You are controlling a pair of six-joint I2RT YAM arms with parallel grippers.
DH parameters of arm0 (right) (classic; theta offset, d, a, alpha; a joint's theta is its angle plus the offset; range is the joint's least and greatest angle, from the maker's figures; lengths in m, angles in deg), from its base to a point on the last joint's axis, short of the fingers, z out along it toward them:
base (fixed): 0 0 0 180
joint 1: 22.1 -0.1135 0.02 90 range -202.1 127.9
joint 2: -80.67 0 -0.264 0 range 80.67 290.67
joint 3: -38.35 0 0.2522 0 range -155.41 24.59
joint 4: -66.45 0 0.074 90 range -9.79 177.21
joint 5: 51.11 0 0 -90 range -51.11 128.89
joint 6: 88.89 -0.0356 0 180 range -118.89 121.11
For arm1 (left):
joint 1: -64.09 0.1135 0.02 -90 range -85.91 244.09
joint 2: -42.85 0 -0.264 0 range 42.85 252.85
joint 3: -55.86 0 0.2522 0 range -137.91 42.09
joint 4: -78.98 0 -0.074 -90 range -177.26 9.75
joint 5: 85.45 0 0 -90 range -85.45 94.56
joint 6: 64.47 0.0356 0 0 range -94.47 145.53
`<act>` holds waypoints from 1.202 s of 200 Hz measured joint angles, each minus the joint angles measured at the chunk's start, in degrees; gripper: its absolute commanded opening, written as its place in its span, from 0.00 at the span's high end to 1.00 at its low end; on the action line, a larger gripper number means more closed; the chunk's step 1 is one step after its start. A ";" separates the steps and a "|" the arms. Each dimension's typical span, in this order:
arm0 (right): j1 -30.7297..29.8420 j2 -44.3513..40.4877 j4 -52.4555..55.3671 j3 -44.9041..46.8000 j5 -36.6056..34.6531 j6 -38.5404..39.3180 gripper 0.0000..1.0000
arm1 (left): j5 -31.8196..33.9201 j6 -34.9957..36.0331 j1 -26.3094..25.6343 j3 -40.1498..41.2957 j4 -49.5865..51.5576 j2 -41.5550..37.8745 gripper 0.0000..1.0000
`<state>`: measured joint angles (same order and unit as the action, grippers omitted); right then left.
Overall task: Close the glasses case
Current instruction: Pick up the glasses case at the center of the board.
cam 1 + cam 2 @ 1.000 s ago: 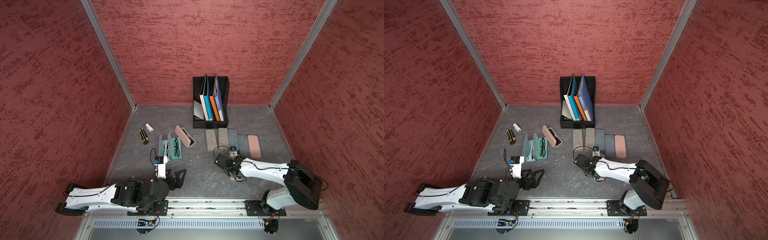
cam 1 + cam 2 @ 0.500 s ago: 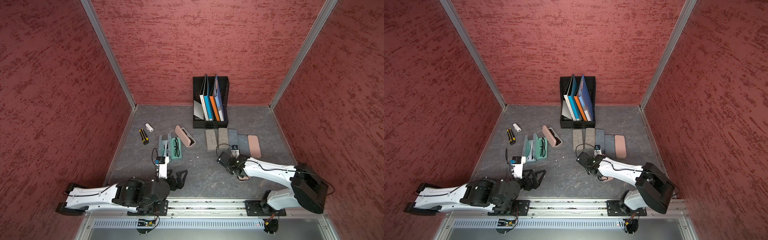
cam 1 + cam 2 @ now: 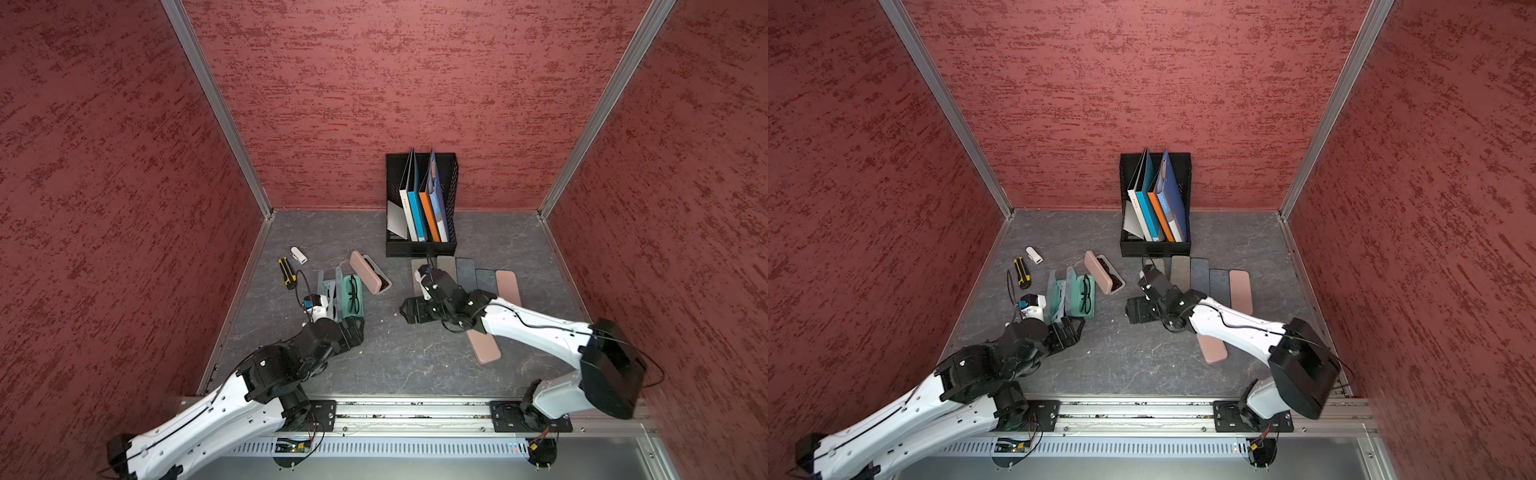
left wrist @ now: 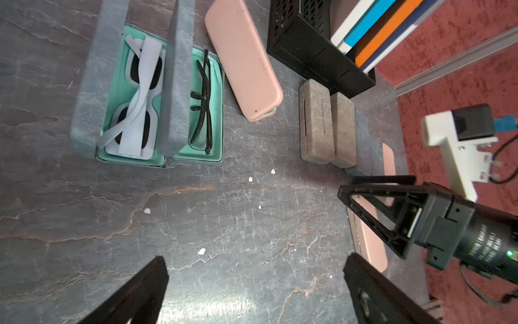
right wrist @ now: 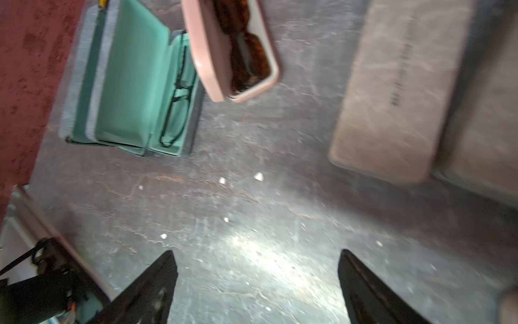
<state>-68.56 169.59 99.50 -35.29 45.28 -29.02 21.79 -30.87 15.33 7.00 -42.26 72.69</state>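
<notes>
Three glasses cases stand open on the grey floor. A pink case holds brown sunglasses. A teal-lined grey case holds black glasses, and its twin holds white glasses. My left gripper is open and empty just short of the teal cases' near ends. My right gripper is open and empty over bare floor, to the right of the open cases and pointing toward them.
A closed pink case lies under my right forearm. A row of closed cases sits in front of a black file holder with folders. A yellow-black knife and a small white object lie at the far left.
My right gripper's jaws have widened and it has swung left, off the closed pink case. My left gripper has moved forward toward the teal cases, still open.
</notes>
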 measured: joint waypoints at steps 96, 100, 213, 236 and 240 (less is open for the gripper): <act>6.64 26.40 3.04 -30.67 15.52 11.78 0.21 | -12.52 5.51 7.74 -0.02 -1.86 2.03 0.00; 6.75 27.06 3.28 -31.41 15.74 12.00 0.22 | -12.57 5.60 7.74 -0.02 -1.88 1.79 0.00; 7.04 35.43 5.60 -37.70 21.29 16.48 0.50 | -14.71 7.78 8.31 0.00 -2.58 0.59 0.00; 7.02 35.41 4.28 -35.89 21.70 16.22 0.56 | -14.58 8.68 8.31 0.00 -2.49 1.03 0.00; 7.02 35.41 4.17 -35.52 21.68 16.09 0.56 | -14.51 8.76 8.31 -0.02 -2.40 1.09 0.00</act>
<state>-61.54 205.00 103.67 -70.81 66.97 -12.94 7.28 -22.11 23.64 6.98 -44.67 73.79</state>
